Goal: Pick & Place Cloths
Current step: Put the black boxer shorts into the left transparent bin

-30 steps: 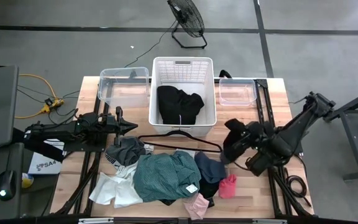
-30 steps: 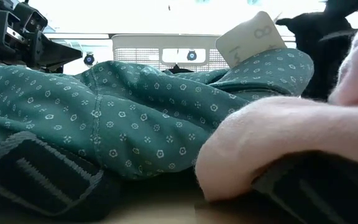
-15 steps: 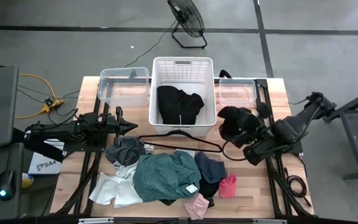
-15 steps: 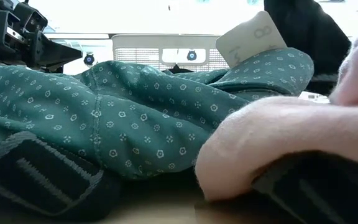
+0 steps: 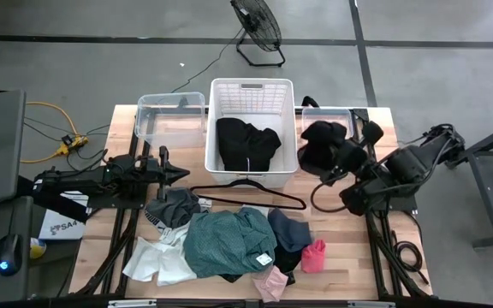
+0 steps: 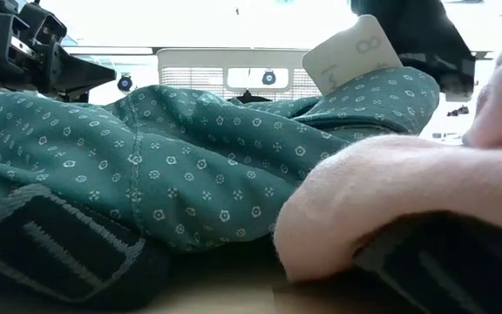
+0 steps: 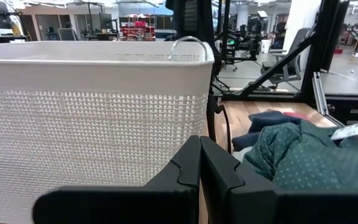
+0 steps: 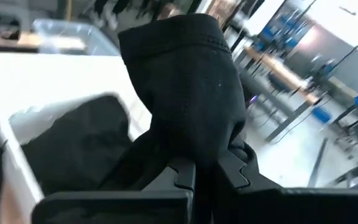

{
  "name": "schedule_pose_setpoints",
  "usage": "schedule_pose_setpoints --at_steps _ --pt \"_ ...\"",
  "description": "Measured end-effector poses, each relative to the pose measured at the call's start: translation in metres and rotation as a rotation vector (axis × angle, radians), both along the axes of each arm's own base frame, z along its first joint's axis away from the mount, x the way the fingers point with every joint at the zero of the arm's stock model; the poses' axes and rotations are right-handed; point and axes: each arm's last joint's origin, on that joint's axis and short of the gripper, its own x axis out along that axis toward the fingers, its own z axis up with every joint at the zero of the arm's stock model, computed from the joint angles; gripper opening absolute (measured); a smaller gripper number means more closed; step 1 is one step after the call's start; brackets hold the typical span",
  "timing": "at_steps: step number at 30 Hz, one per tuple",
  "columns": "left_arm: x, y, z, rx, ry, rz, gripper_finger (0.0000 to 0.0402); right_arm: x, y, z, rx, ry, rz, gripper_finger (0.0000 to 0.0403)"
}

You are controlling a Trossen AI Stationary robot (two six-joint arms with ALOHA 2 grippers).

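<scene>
Right gripper point(image 5: 342, 154): jaws pinched on black cloth point(image 5: 319, 145), basket point(image 5: 288, 94) beside it. Soft, limp, probably light; hold by gathered fold.

You get even, soft overhead light on the pale wooden table point(image 5: 349, 257), with faint shadows. Your low view blows out white behind the blurred pink fleece cloth point(image 6: 390, 196). The right wrist background smears.

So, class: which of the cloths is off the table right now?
The black cloth clamped in the right gripper, hanging in the air beside the white basket. The other black one already lies inside the basket; the rest lie on the table.
</scene>
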Motion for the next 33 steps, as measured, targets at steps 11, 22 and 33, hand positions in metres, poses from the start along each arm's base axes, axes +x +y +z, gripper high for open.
schedule_pose_setpoints --at_steps 11,22,33 --pt "-0.001 0.0 0.007 -0.063 -0.045 -0.007 0.0001 0.017 -0.016 0.013 -0.056 -0.056 -0.086 0.0008" --pt "-0.011 0.003 0.044 0.049 -0.128 0.143 0.0001 0.042 -0.044 0.05 -0.034 -0.162 -0.046 0.0008" --pt "-0.018 0.009 0.096 0.135 -0.189 0.375 0.0077 0.068 -0.082 0.069 -0.054 -0.262 0.175 0.0007"
